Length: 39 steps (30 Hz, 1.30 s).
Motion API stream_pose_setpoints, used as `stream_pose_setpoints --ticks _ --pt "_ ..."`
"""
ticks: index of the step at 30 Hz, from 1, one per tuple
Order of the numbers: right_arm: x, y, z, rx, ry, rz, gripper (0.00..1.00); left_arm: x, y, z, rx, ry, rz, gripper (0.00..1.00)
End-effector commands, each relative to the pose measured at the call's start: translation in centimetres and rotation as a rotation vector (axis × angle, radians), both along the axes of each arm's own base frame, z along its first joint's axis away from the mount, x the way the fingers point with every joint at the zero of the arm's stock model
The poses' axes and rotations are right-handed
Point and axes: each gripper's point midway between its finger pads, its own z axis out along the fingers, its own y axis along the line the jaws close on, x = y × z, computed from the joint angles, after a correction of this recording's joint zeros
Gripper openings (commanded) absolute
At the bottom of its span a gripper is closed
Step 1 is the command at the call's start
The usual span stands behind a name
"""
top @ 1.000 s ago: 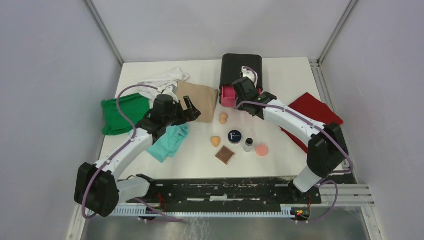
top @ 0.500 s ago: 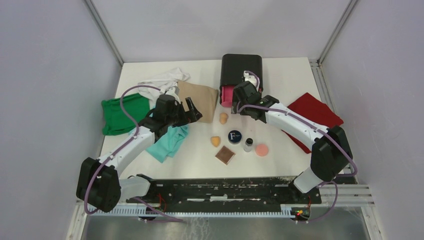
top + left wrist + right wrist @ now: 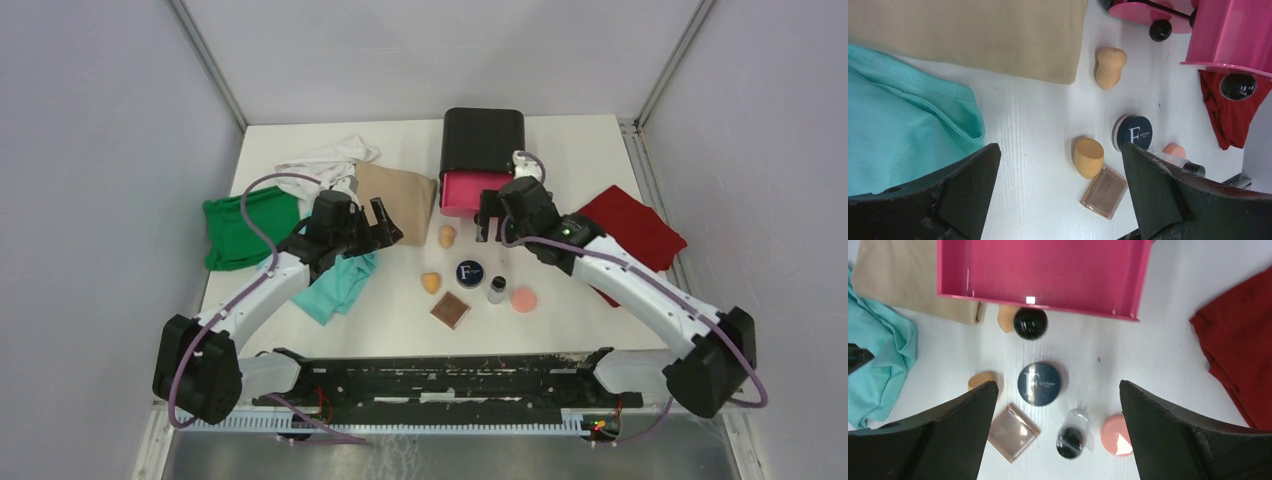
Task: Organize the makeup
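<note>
The makeup lies mid-table: two orange sponges (image 3: 447, 236) (image 3: 431, 282), a navy compact with a white F (image 3: 469, 272), a square brown compact (image 3: 450, 310), a black-capped clear bottle (image 3: 497, 289) and a pink puff (image 3: 523, 299). My right gripper (image 3: 488, 220) hovers open above them, just in front of the pulled-out pink drawer (image 3: 468, 192); below it I see the navy compact (image 3: 1040, 383), bottle (image 3: 1071, 435) and puff (image 3: 1115, 435). My left gripper (image 3: 384, 222) stands open over the cloths' edge, with a sponge (image 3: 1088, 157) and the brown compact (image 3: 1105, 185) between its fingers' lines.
The black box (image 3: 483, 140) stands at the back, its drawer's black knob (image 3: 1030, 323) facing the makeup. A tan cloth (image 3: 395, 200), teal cloth (image 3: 340, 283), green cloth (image 3: 245, 230) and white cloth (image 3: 325, 163) lie left. A red cloth (image 3: 630, 225) lies right.
My right gripper has opened, let go at the drawer front and drawn back toward the near side, its arm swinging right. The pink drawer now shows pulled out. The left arm barely moved.
</note>
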Motion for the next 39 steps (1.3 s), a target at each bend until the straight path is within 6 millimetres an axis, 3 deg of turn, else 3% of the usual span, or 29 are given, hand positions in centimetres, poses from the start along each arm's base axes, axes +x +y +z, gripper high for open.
stream_pose_setpoints --ticks 1,8,15,19,23,39 --pt "-3.0 -3.2 0.6 -0.03 -0.02 -0.02 1.0 0.1 -0.6 2.2 -0.058 -0.047 0.003 0.99" --pt "-6.8 -8.3 -1.2 -0.076 0.016 -0.182 0.99 -1.1 -1.8 1.8 -0.06 -0.058 -0.048 0.99" --pt "-9.8 -9.7 -4.7 -0.057 0.188 -0.294 0.99 -1.2 -2.4 2.0 -0.068 -0.076 -0.057 0.99" --pt "-10.3 -10.7 -6.3 -0.003 0.258 -0.373 0.99 -1.3 -2.6 2.0 -0.061 -0.081 -0.072 0.99" --pt "-10.0 -10.9 -8.4 0.105 0.34 -0.42 0.99 -1.5 -2.6 1.5 -0.055 -0.075 -0.074 0.99" --pt "-11.1 -8.6 -12.7 0.12 0.567 -0.386 0.95 -1.6 -3.2 0.5 -0.069 -0.049 -0.085 0.99"
